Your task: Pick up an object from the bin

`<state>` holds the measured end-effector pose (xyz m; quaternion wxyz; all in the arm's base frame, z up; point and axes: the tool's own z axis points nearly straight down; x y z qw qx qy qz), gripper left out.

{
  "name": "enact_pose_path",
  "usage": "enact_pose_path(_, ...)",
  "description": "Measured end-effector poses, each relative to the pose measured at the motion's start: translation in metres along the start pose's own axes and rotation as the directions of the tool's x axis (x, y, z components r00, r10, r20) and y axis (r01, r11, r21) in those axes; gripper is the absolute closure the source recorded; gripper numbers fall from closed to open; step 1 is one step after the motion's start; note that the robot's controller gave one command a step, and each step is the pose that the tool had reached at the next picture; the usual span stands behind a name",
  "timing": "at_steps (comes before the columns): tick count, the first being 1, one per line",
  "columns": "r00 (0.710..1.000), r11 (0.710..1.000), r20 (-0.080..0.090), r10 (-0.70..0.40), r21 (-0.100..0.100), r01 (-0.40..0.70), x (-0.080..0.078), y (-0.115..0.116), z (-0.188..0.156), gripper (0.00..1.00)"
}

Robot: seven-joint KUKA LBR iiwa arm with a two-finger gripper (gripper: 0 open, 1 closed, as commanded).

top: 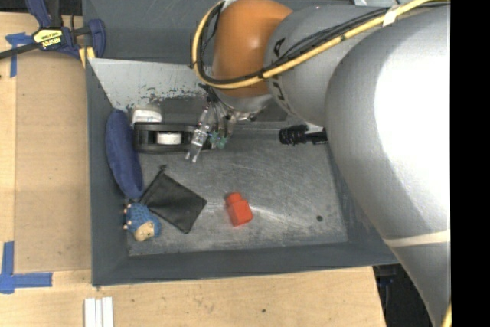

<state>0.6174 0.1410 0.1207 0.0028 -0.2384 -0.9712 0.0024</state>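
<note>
Against the left wall of the bin (pixel 98 165) lies a long dark blue thing, stretched from far to near, with a separate small light-blue doll with a pale head at its near end. Just right of it, towards the far side, sits a black tape dispenser (pixel 162 135) with a white roll. Nearer lies a flat black pouch (pixel 174 201). The gripper (pixel 203 140) hangs at the dispenser's right end, touching or nearly so; I cannot tell whether it is open or closed. The dispenser looks like the likeliest pick: probably rigid, smooth plastic with some weight, best taken across its narrow body, where it should not tip. Further right a small orange block (pixel 238 209) lies near, and a black pen-like thing (pixel 302 135) far.
</note>
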Motion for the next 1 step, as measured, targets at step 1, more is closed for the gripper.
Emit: enact_pose_path(1, 1.0, 1.0, 0.003, -0.001, -0.003, 0.001, 0.0001, -0.0019, -0.0502, 1.0)
